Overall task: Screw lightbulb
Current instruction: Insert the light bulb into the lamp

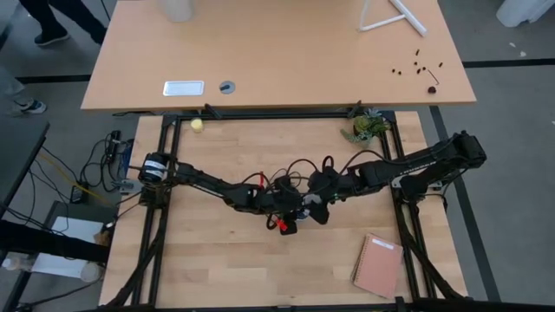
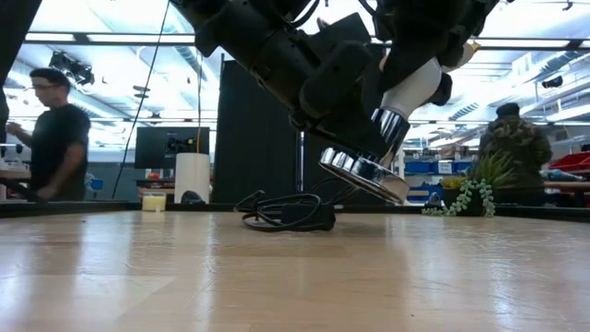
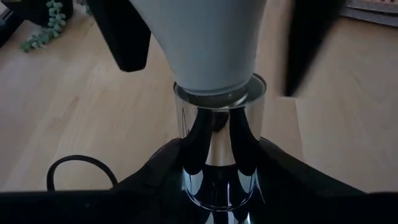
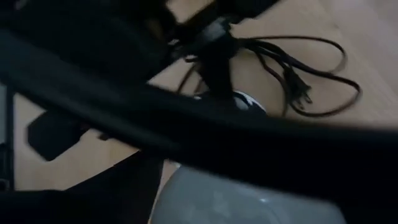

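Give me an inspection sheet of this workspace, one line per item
Surface: light wooden table.
Job's things: lightbulb seated in the chrome socket, tilted, raised off the table.
Clutter: pink notebook, small plant, yellow candle.
Grippers: left tool holds the socket; right tool at the bulb, grip unclear.
Cables: black cord coiled on the table.
Surroundings: second desk; people in the background.
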